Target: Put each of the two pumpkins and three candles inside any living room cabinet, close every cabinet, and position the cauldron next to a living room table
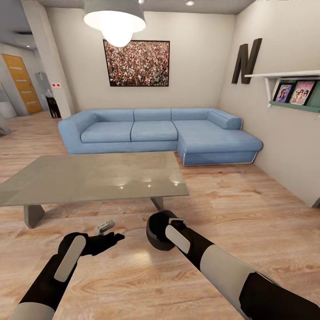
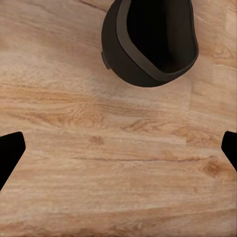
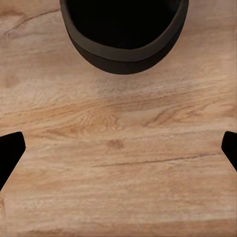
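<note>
Head view: right arm (image 1: 213,258) over cauldron (image 1: 156,231) (fingers spread).

the head camera looks forward and down over both arms toward the sofa (image 1: 160,133). both wrist cameras face the floor (image 2: 118,163) closely, sharing the cauldron (image 2: 148,44).
</note>
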